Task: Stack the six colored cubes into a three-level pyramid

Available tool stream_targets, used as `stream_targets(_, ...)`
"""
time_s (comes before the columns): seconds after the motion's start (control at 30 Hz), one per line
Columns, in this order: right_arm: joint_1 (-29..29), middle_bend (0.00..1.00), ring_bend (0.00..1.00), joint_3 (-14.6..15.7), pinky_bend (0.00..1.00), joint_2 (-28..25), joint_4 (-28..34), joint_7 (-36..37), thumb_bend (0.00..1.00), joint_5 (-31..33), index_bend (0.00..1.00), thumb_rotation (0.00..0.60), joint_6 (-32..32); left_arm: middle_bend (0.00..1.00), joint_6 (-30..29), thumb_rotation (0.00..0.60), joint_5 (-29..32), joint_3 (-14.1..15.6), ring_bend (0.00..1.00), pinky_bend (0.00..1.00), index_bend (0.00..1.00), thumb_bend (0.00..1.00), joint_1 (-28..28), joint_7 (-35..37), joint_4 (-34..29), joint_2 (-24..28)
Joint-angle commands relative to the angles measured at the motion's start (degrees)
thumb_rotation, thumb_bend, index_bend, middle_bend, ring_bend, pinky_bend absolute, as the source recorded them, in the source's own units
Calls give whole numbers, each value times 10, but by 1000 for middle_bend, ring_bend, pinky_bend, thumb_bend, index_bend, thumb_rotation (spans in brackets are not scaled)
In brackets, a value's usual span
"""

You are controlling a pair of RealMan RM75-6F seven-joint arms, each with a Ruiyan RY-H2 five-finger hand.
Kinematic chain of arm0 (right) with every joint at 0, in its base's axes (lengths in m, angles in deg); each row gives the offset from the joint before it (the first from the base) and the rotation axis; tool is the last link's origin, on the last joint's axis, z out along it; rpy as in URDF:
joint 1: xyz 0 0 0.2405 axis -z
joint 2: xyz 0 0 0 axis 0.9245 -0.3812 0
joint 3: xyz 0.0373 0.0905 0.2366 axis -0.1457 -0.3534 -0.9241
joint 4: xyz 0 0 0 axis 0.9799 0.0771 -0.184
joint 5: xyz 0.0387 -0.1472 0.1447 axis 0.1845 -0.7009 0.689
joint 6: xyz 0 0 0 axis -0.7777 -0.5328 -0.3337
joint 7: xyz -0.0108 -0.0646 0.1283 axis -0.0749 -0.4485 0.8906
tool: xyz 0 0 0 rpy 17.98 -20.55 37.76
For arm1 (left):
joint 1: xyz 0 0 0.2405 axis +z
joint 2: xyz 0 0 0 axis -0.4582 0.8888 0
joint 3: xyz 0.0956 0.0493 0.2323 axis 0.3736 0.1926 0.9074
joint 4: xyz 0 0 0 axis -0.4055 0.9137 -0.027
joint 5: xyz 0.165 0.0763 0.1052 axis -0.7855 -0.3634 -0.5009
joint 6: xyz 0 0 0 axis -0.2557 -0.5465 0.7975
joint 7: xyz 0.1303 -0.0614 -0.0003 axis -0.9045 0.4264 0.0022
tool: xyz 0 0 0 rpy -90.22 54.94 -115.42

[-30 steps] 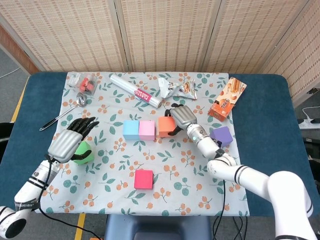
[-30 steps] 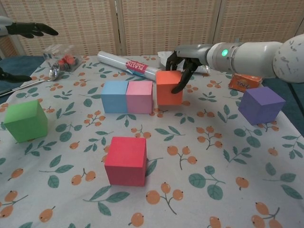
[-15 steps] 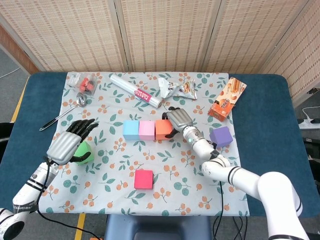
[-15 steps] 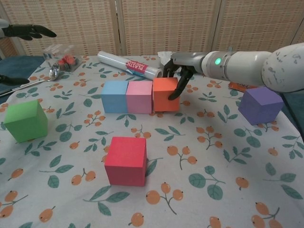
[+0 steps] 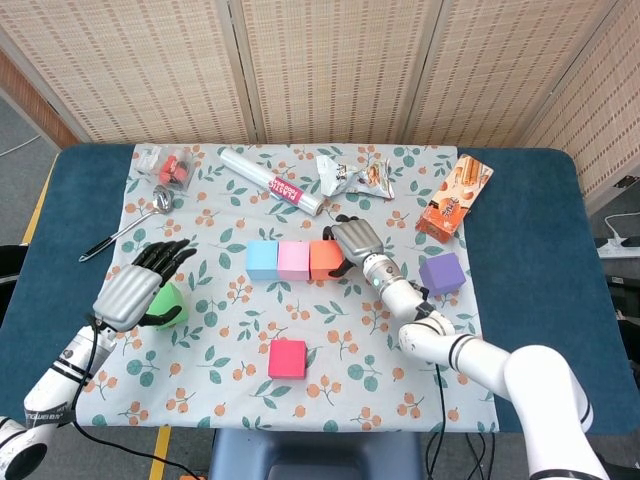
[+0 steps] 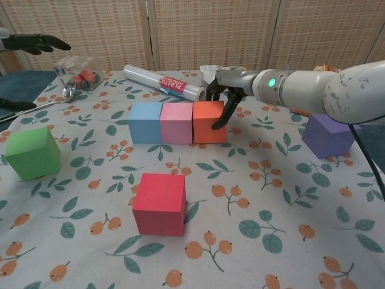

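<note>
In the head view, the left hand (image 5: 135, 285) covers most of the green cube (image 5: 168, 308). The chest view cuts that hand (image 6: 33, 42) off at its left edge. The right hand (image 6: 227, 90) hides the orange cube (image 6: 207, 122)'s far right corner.

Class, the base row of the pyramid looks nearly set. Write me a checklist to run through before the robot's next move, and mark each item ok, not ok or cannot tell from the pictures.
1. Blue cube, pink cube and orange cube sit in one touching row: ok.
2. Right hand has let go of the orange cube: not ok, fingers rest on its right side.
3. Red cube free to pick: ok.
4. Purple cube free to pick: ok.
5. Left hand holds nothing: ok, it hovers open above the green cube.
6. Row sides exactly flush: cannot tell.
</note>
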Motion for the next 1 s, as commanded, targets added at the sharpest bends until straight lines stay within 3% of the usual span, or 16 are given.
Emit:
stream_targets(0.03, 1, 491, 236, 0, 329, 0, 0, 2, 276, 0, 522, 600, 0, 0, 0, 600, -2, 0, 0, 79, 5, 304, 0, 3, 1, 0)
stream_targets(1.0, -6, 491, 234, 0, 329, 16, -15, 1, 276, -3, 499, 600, -2, 0, 2, 600, -8, 0, 0, 79, 5, 306, 5, 13, 8, -1)
